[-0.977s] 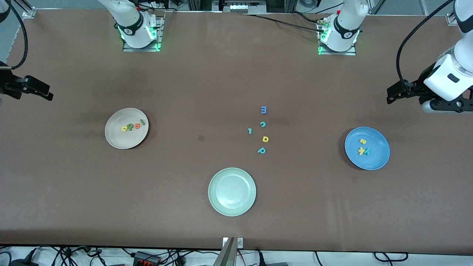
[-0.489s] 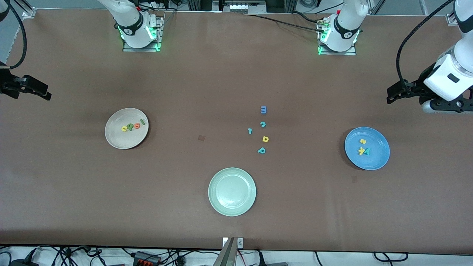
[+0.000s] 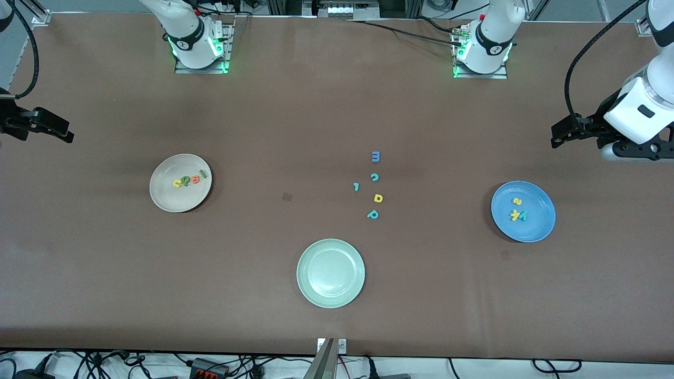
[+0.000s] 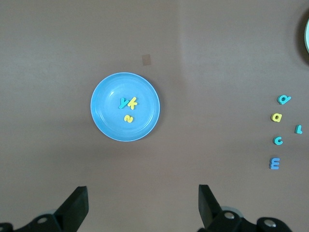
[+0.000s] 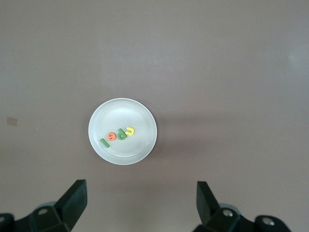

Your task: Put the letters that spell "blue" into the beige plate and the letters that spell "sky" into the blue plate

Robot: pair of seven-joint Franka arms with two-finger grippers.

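- Already, the letters that spell "blue" [image 3: 190, 179] lie in a short row inside the beige plate [image 3: 163, 197], and the letters that spell "sky" [image 3: 517, 210] lie inside the blue plate [image 3: 542, 223], the yellow s just beside the touching k and y.
- By their look these foam letters are very light, soft and thin, so I judge a pinch across a letter's narrow body from straight above suits best; lying flat, they leave little edge for a finger to catch.
- The plates look rigid and smooth, and a letter would probably slide on them if nudged.
- The left gripper [image 4: 143, 207] hangs over bare surface near the blue plate, toward the left arm's base, with its jaws spread wide and nothing between them.
- The right gripper [image 5: 141, 203] hangs well apart from the beige plate, by the right arm's end of the surface, likewise spread and empty.
- The surface [image 3: 295, 121] is a flat, matte brown sheet that looks grippy.
- Five spare letters [image 3: 373, 185] sit between the two plates, with a pale green plate [image 3: 330, 272] nearer the front camera than the beige plate.
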